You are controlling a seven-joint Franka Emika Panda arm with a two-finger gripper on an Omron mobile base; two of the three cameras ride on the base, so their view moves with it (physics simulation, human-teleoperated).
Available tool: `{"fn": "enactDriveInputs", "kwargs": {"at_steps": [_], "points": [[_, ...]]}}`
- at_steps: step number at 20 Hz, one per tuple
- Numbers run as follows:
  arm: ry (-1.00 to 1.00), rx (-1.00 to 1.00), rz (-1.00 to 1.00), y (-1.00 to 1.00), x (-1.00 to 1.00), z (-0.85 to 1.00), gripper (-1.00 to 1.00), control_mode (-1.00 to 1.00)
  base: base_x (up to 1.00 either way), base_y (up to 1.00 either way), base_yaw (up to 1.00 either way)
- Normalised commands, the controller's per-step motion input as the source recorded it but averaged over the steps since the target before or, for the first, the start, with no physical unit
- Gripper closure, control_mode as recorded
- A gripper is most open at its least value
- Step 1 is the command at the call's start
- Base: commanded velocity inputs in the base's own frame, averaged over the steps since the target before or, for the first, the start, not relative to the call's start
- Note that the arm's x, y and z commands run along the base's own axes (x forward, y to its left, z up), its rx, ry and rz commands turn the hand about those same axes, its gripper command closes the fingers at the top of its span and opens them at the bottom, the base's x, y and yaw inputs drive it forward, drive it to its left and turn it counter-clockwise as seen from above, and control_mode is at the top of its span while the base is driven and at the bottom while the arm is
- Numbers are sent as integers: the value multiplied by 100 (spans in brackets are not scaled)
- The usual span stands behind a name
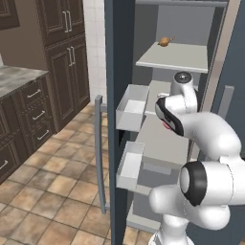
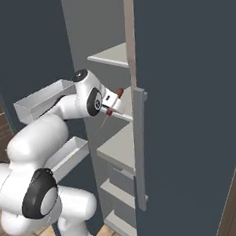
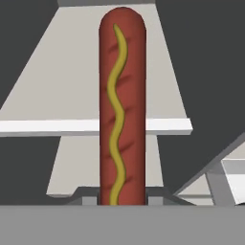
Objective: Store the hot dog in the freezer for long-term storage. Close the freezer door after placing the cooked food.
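Note:
My gripper (image 3: 122,198) is shut on the hot dog (image 3: 122,110), a reddish-brown sausage with a yellow mustard squiggle that stands straight up from the finger tips in the hand view. In the right base view the gripper (image 2: 110,104) holds the hot dog (image 2: 119,93) inside the open freezer (image 2: 95,31), just above a pale middle shelf (image 2: 117,147). The freezer door (image 1: 114,57) stands swung wide open on the left, with white bins (image 1: 131,107) on its inner side and its grey bar handle (image 1: 99,153) facing outward. In the left base view the hand shows near the middle.
A tan roundish food (image 1: 164,42) lies on the upper shelf (image 1: 174,60). The closed plain slate-blue door (image 2: 187,84) with its grey handle (image 2: 141,148) stands right of the opening. Dark brown cabinets (image 1: 62,52) and a stone counter (image 1: 19,76) line the left wall.

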Motion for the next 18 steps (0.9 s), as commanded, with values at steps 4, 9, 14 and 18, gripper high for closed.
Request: {"fn": "enactDriveInputs", "kwargs": {"at_steps": [4,9,14,18], "points": [[0,0,0,-8,20,-18,100,-100,0,0,0],[-1,0,0,-5,20,-25,100,-100,0,0,0],[0,0,0,-17,26,-10,100,-100,0,0,0],[0,0,0,-19,32,-7,100,-100,0,0,0]]}}
